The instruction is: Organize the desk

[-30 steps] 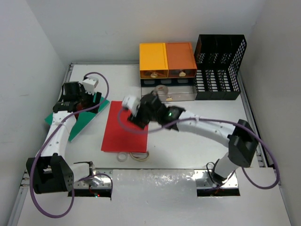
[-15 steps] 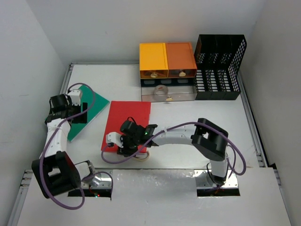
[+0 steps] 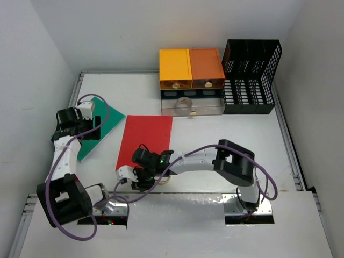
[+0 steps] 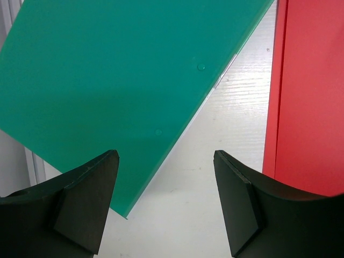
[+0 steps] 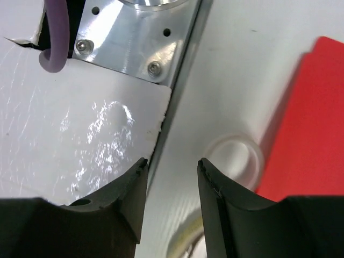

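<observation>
The white desk (image 3: 215, 140) holds a red folder (image 3: 146, 141) at its middle and a green folder (image 3: 110, 117) lying askew at the left. My left gripper (image 3: 95, 128) hovers open over the green folder's (image 4: 107, 80) near corner, with the folder's corner and bare desk between its fingers (image 4: 88, 199). My right gripper (image 3: 138, 181) reaches across to the desk's near edge, just below the red folder (image 5: 314, 134). It is open, jaws fairly narrow and empty. A white tape ring (image 5: 236, 160) lies just beyond its right finger (image 5: 217, 207). A yellowish rubber band (image 5: 185, 239) lies below.
An orange-and-yellow drawer unit (image 3: 191, 69) stands at the back, with an open clear drawer (image 3: 192, 105) below it holding a tape roll. A black mesh rack (image 3: 251, 75) is at the back right. The near rail and a shiny white cover (image 5: 80, 140) lie left of the right gripper.
My right arm swung from the red folder's far end down to its near edge, its jaws narrowing. My left gripper drew back left over the green folder, then held still.
</observation>
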